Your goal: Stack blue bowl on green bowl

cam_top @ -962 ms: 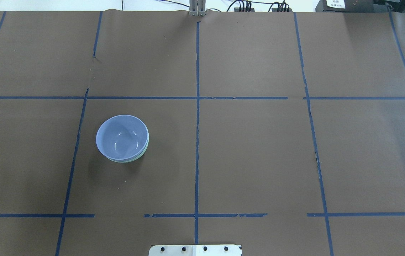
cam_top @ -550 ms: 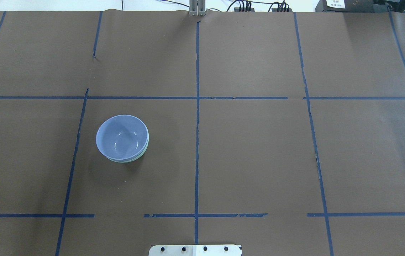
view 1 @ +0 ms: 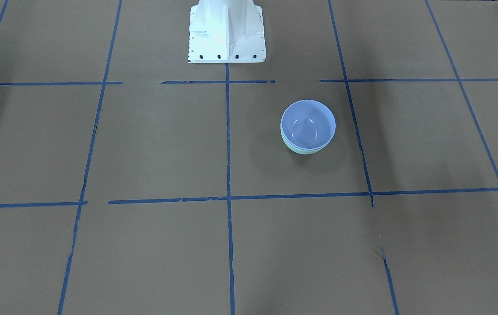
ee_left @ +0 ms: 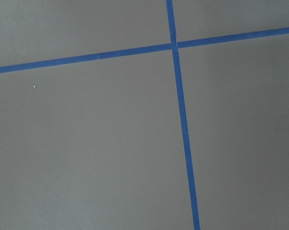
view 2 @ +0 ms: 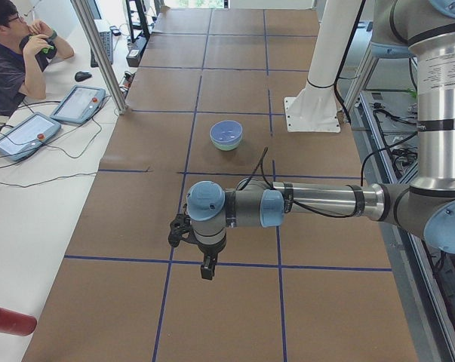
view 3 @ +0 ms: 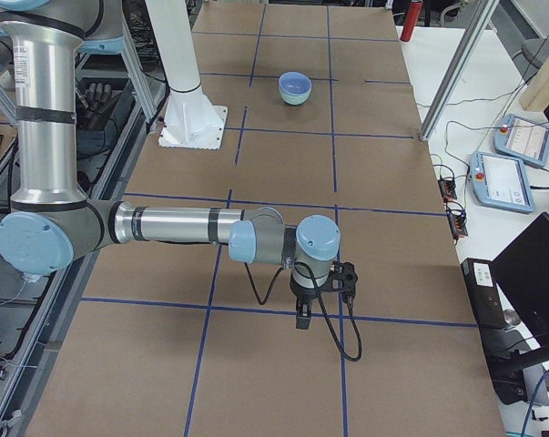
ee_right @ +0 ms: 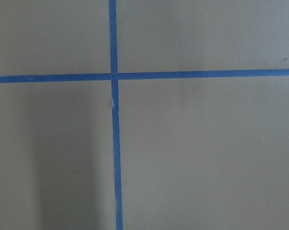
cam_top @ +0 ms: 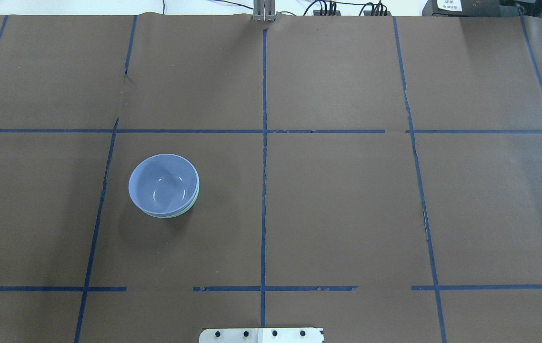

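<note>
Overall: bright, even and diffuse, falling from above; no hard-edged shadows on the counter [cam_top: 347,205].
Bowl shadow: a soft, faint dark patch on the counter just beside the blue bowl [cam_top: 164,183].
Glare: small curved white glints inside the blue bowl; the white robot base [view 1: 227,30] is washed out.
Broad shadows: wide, dim, blurry bands cross the front-facing view at its left edge and to the right of the bowl.
Colour: the counter reads dark brown overhead and paler grey-brown from the front.
Wrist views: soft and low in detail; the right one has a dim vertical band at its left, the left one is flat and even.
Side views: sharp and bright, with sheen along the left arm [view 2: 325,200].
</note>
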